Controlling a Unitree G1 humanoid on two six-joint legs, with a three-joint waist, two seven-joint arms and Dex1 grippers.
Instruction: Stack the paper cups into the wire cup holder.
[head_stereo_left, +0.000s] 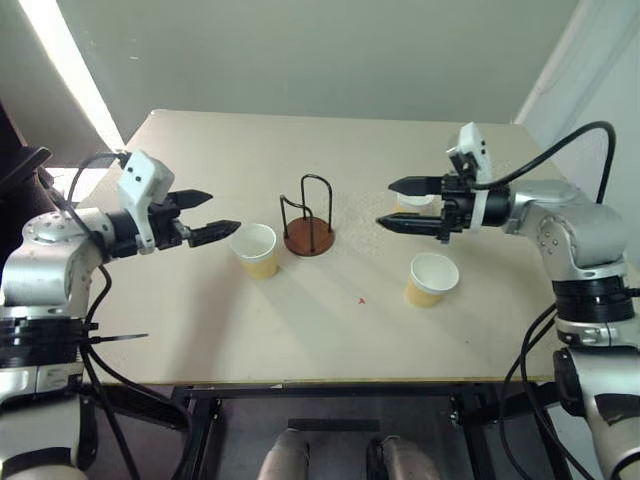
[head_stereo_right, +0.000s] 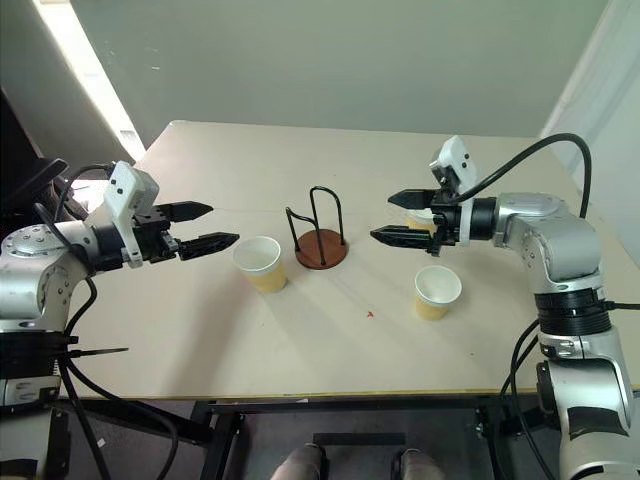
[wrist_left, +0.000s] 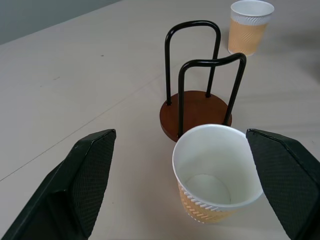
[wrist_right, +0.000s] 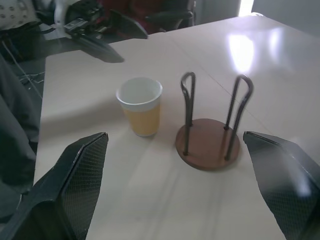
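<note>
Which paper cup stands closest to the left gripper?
The cup just left of the wire holder, right in front of the open left gripper. The other two cups stand on the holder's far side, by the right gripper.

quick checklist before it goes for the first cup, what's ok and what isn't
1. Left gripper open and holding nothing: ok.
2. Right gripper open and holding nothing: ok.
3. Wire cup holder upright on the table, no cup in it: ok.
4. Cup beside the holder, upright, mouth up, just ahead of the left gripper: ok.
5. Near-right cup upright, standing apart from everything: ok.
6. Third cup, partly hidden behind the right gripper; upright: ok.
</note>
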